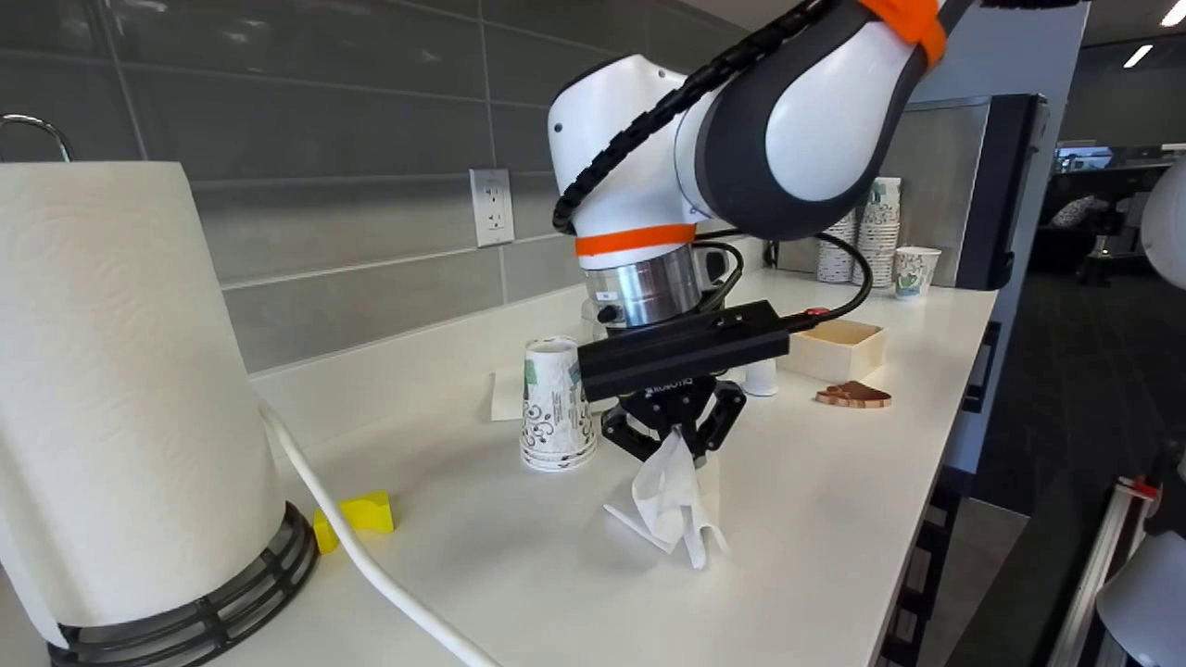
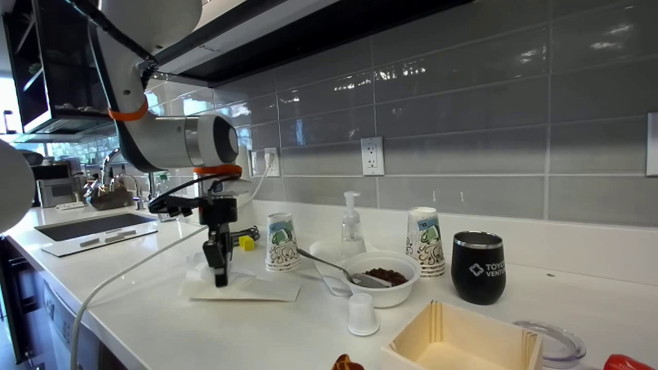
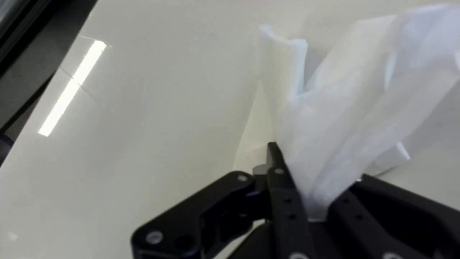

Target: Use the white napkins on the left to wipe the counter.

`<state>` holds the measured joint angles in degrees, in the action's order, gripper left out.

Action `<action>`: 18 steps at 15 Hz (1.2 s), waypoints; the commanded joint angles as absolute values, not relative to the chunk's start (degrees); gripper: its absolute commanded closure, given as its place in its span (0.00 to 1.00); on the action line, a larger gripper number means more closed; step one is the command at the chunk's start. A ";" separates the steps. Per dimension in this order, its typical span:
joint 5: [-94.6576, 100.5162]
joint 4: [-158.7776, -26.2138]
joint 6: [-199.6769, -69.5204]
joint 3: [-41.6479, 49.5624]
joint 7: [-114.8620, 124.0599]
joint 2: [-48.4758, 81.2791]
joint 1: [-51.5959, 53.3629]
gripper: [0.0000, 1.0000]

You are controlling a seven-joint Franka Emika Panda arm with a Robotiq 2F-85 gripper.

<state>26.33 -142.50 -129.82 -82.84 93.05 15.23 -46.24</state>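
White, softly creased napkins (image 1: 671,491) in black hand (image 2: 221,278)

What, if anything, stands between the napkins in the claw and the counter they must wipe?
Nothing visible: the claw grips the white napkins, which appear to touch the counter. The nearest cup stack stands aside, toward the wall.

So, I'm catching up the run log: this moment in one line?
gripper: shut on napkins; napkins: crumpled, partly on counter; nearest cups: stacked, rims down
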 commanded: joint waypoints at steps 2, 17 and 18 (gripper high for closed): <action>20.46 -142.63 -137.63 -69.22 88.18 6.86 -36.04 0.99; 1.37 -139.75 -128.22 -31.05 78.13 4.69 12.83 0.99; 2.50 -139.23 -128.65 -30.03 77.98 5.23 14.41 0.99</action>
<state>3.02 -141.49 -130.35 -33.76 81.01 4.53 9.51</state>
